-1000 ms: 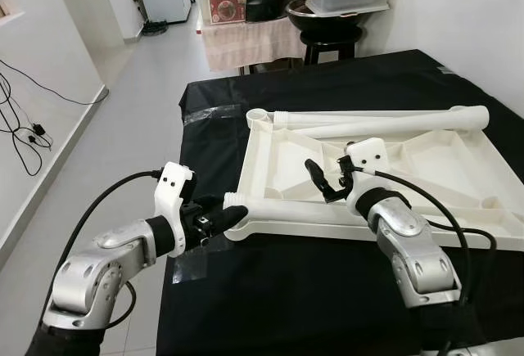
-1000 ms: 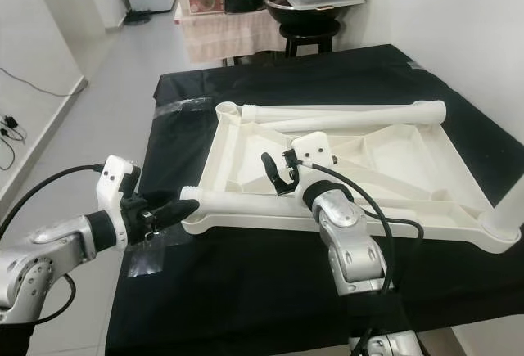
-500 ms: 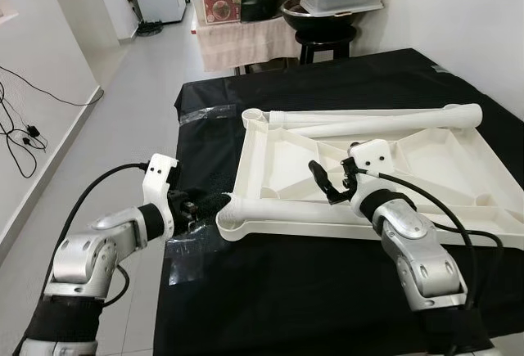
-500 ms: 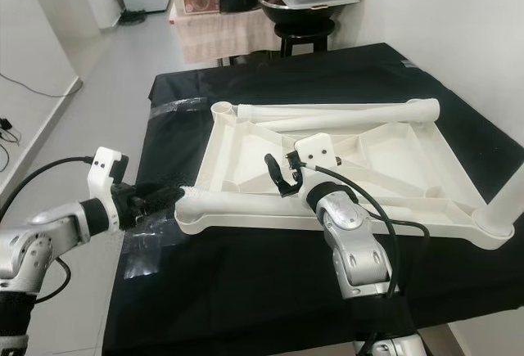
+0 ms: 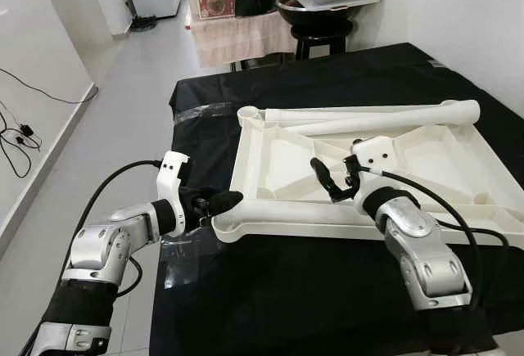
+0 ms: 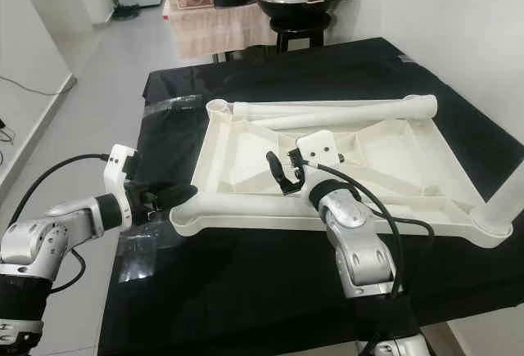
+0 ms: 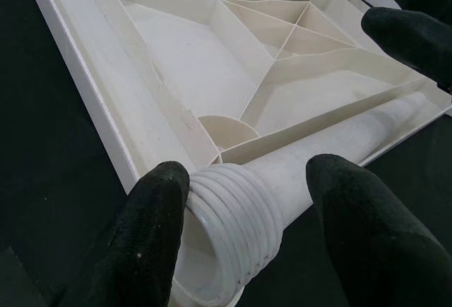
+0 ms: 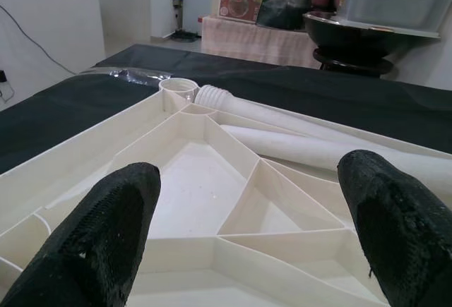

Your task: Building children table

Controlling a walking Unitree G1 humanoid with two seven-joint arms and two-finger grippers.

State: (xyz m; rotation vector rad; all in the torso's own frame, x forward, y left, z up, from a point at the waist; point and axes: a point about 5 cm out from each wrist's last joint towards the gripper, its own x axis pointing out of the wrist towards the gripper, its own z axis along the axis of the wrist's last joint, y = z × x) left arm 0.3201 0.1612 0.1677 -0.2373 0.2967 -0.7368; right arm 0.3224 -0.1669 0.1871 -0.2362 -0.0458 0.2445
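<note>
Where the black-covered table [image 5: 270,290] spreads out below both claws, a white plastic tabletop [image 5: 442,155] lies upside down on it, its ribbed underside facing up. Beyond the right claw [image 5: 329,182], two long white table legs [image 5: 368,115] lie side by side along the far rim of the tabletop. A third white leg [image 5: 286,205] lies along the near rim, running from just beneath the right claw to the left claw [image 5: 219,201]. The threaded end [image 7: 233,226] of this leg sits between the left claw's two black fingers [image 7: 152,236]; the fingers are spread on either side of it, one touching the threads, the other just beside them. The right claw hovers over the ribbed compartments with its fingers [image 8: 106,229] wide apart, holding nothing. Strips of clear tape [image 5: 182,250] lie on the black cover just below the left claw.
</note>
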